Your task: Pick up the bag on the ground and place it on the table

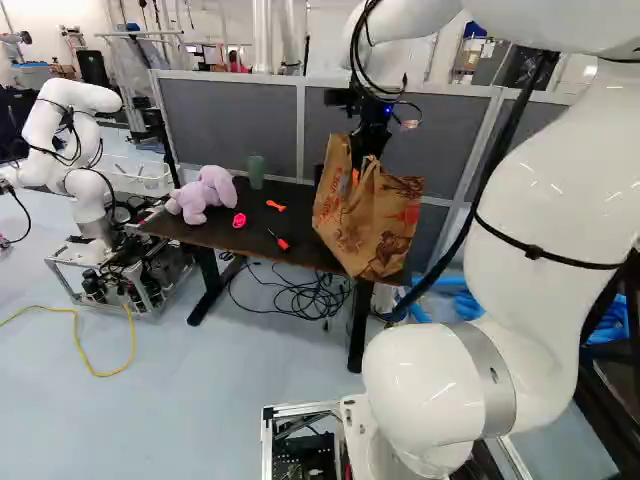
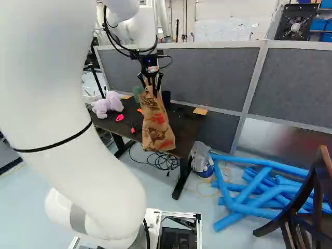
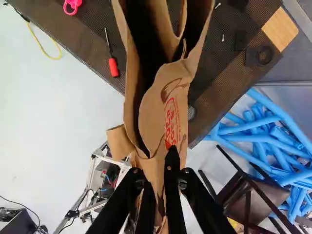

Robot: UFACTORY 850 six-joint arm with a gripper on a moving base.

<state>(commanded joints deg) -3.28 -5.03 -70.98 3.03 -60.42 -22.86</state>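
Where grey partitions (image 2: pixel 207 75) rise, the dark table (image 2: pixel 187 125) stands alongside.

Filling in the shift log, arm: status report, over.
Claw shut on paper bag. Bag at table's near edge, contact unclear. Red-handled screwdriver lies on tabletop nearby.
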